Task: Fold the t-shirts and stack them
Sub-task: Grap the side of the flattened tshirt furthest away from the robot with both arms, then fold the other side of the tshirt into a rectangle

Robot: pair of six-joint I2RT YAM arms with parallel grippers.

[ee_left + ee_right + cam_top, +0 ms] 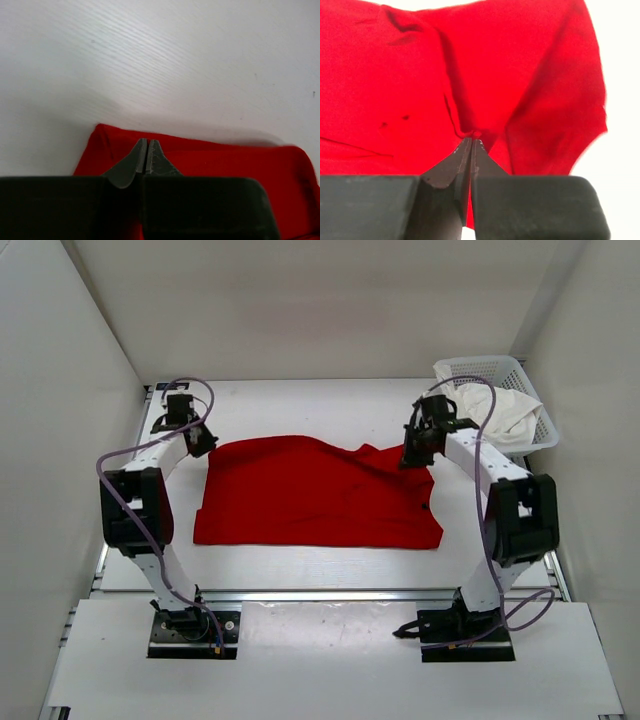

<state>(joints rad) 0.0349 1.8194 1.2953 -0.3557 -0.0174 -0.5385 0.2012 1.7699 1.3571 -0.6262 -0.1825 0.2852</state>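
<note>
Closest in, the left arm's base (192,628) and the right arm's base (462,628) sit at the near edge of the white table (300,405), and both arms reach away from them toward the far side. Between the arms the red t-shirt (310,502) lies spread across the middle of the table, its near edge running straight from side to side and most of its body flat. The left claw (203,443) is at the shirt's far left corner. In the left wrist view its two fingers are pressed together with only a hairline between them, their tips over the far border of the red cloth, which casts a soft shadow on the table beyond; it appears to pinch that border, though the pinch itself is hard to make out. The right claw (412,455) is at the shirt's far right corner, where the cloth rumples up toward it. In the right wrist view its fingers are clenched on a small pucker of red cloth right at the tips, and the shirt fans away from that pucker in folds. A white t-shirt (505,412) lies heaped in the white mesh basket (480,368) at the table's far right corner, draped over its left rim, just behind the right claw and well apart from the left one.
</note>
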